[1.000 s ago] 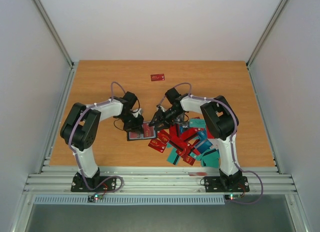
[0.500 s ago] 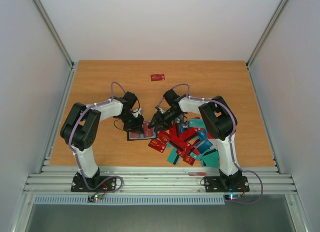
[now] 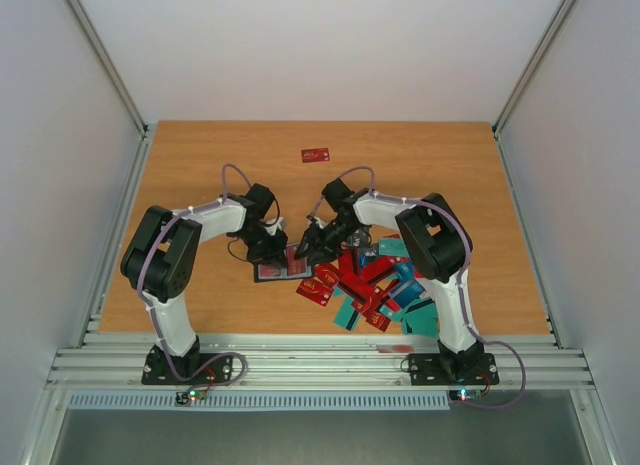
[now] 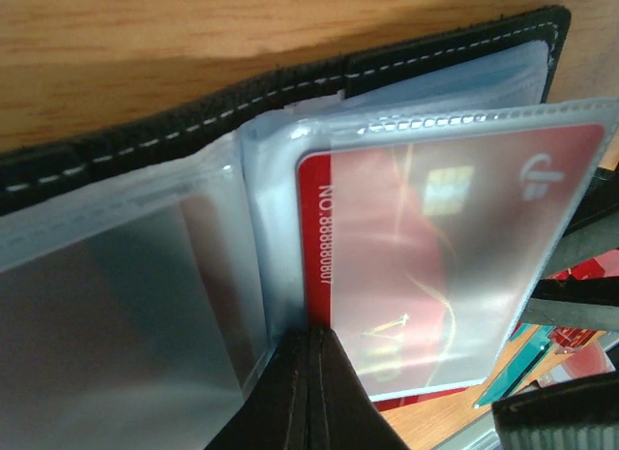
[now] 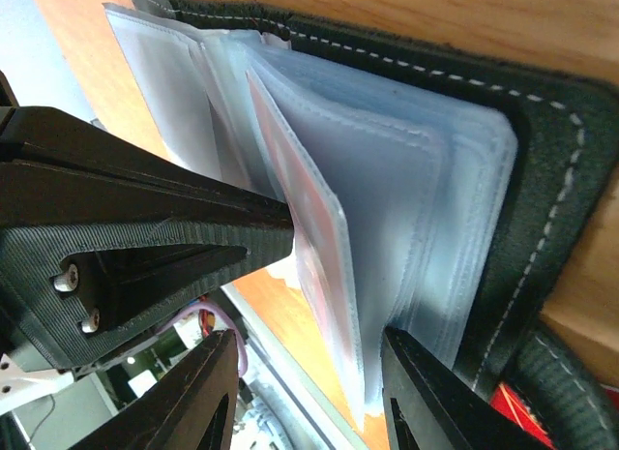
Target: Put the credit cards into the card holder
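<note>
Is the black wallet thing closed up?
No, the card holder lies open, its clear sleeves fanned out, a red card behind one.

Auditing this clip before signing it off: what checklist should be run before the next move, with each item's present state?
1. Black stitched folding card holder lies open on the wooden table: ok.
2. Left gripper shut at the clear plastic sleeves' edge: ok.
3. Red plastic card fully seated in its sleeve: cannot tell.
4. Right gripper open, straddling that sleeve: ok.
5. All cards loaded: not ok; red and teal pile lies outside.
</note>
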Robot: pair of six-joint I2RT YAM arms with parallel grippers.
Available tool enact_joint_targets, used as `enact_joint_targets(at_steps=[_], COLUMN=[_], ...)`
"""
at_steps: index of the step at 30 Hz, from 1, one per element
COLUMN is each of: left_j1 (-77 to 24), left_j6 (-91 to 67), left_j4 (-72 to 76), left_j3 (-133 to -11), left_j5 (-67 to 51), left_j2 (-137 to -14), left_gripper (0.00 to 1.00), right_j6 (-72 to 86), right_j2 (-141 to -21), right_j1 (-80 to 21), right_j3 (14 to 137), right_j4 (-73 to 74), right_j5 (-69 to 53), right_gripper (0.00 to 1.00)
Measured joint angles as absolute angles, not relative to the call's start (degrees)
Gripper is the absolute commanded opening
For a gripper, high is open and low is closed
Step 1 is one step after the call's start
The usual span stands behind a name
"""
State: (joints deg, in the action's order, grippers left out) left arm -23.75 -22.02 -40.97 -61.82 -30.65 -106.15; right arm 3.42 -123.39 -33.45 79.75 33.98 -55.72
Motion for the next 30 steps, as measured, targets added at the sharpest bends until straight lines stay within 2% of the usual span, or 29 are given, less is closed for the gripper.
enact_joint_targets(at_steps=[16,30], left_j1=[-23.77,-23.77], left_j6=[-22.13,-22.28], left_j4=[-40.95,-40.91], left_j3=[-61.82,-61.82], left_j5=[-30.65,-30.68], left_j2=[-106.13,-106.13], left_gripper=[0.00,0.00], right_j6=[-3.27,-5.15], right_j2=[-122.89,-122.91], right_j1=[-35.05,-35.81], right_j3=[86.00,88.16], right_j4=[46.76,49.80], right_j5=[-48.97,-47.05], right_gripper=[0.42,0.42])
